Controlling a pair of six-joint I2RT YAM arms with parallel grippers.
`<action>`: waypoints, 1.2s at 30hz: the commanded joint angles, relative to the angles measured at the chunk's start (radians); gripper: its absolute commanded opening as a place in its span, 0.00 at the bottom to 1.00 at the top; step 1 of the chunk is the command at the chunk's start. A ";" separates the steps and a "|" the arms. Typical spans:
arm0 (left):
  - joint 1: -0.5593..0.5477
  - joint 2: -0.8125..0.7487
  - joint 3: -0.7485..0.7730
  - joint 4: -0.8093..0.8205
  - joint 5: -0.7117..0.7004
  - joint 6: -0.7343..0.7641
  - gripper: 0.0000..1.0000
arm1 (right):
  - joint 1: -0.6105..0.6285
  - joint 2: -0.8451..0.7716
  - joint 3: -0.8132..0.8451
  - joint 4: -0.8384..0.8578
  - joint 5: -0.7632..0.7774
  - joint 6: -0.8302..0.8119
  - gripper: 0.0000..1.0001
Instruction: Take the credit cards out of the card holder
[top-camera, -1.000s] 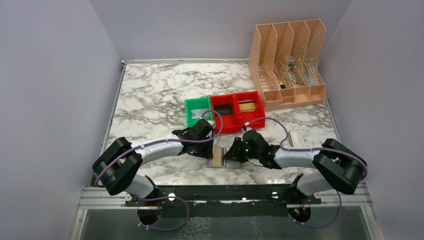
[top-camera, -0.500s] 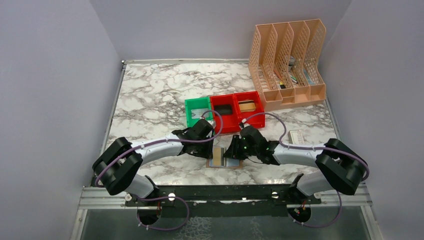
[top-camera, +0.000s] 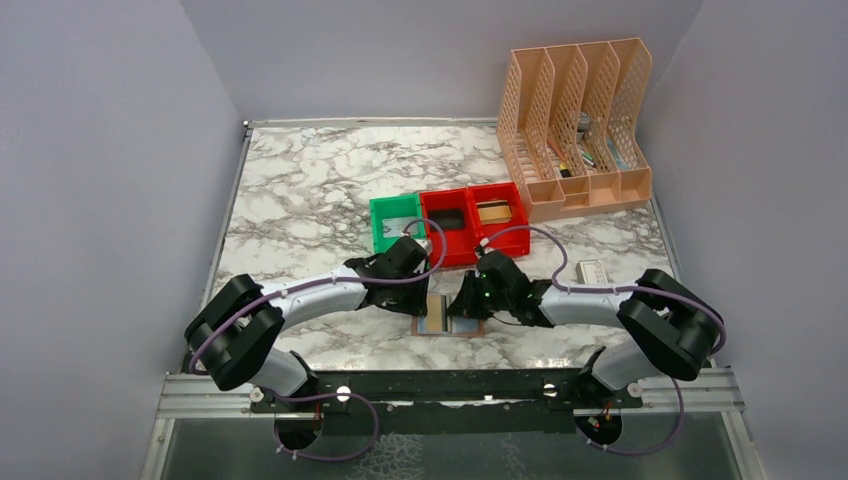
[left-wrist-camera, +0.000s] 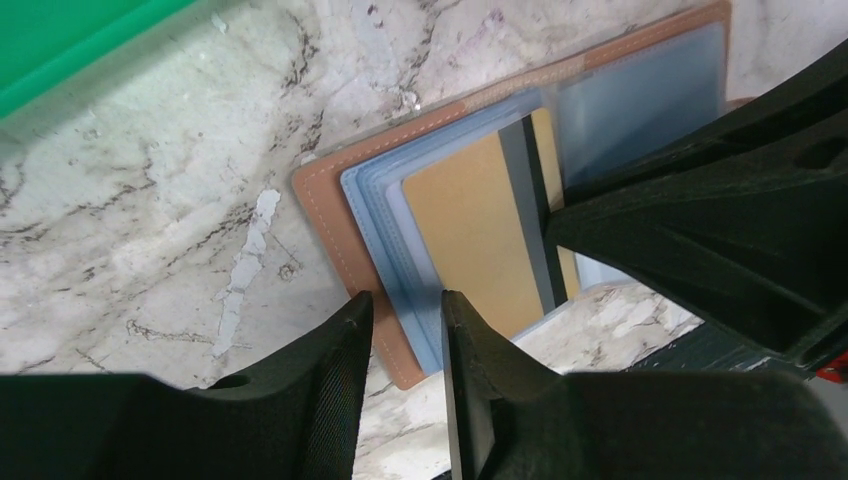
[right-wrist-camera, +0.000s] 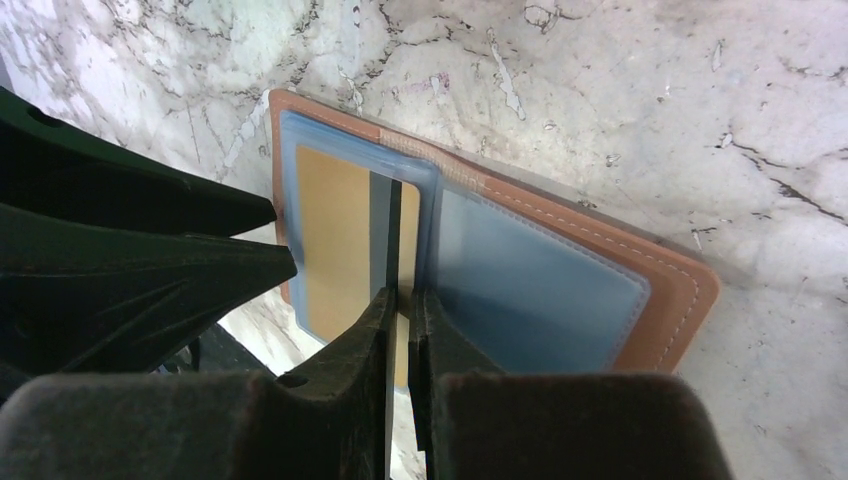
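The card holder (top-camera: 447, 322) lies open on the marble, brown outside (left-wrist-camera: 330, 200), light blue pockets inside (right-wrist-camera: 540, 280). A gold credit card (left-wrist-camera: 465, 230) with a dark stripe sticks out of the left pockets (right-wrist-camera: 335, 240) and looks raised in the top view (top-camera: 437, 305). My right gripper (right-wrist-camera: 402, 298) comes in from the right (top-camera: 462, 308), its jaws closed to a sliver on that card's thin dark edge. My left gripper (left-wrist-camera: 405, 305) stands at the holder's left edge (top-camera: 424, 292). Its fingers are a little apart, with the brown rim and blue sleeves between them.
Behind the holder stand a green bin (top-camera: 397, 222) and two red bins (top-camera: 447, 225), the right one (top-camera: 497, 210) with a tan thing inside. A peach file rack (top-camera: 580, 120) fills the back right. A white box (top-camera: 592, 272) lies behind my right arm.
My right gripper has slid a little left toward the holder's middle, and its jaws have closed on the card. The left arm has barely moved.
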 joint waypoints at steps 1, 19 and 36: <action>-0.007 -0.031 0.053 -0.004 -0.031 -0.008 0.36 | -0.001 0.008 -0.039 0.002 0.034 0.011 0.08; -0.049 0.008 0.061 -0.020 -0.053 -0.030 0.47 | -0.001 0.020 -0.061 0.032 0.034 0.046 0.08; -0.097 0.130 0.138 -0.173 -0.201 -0.036 0.29 | -0.030 -0.056 -0.065 0.027 0.002 0.044 0.17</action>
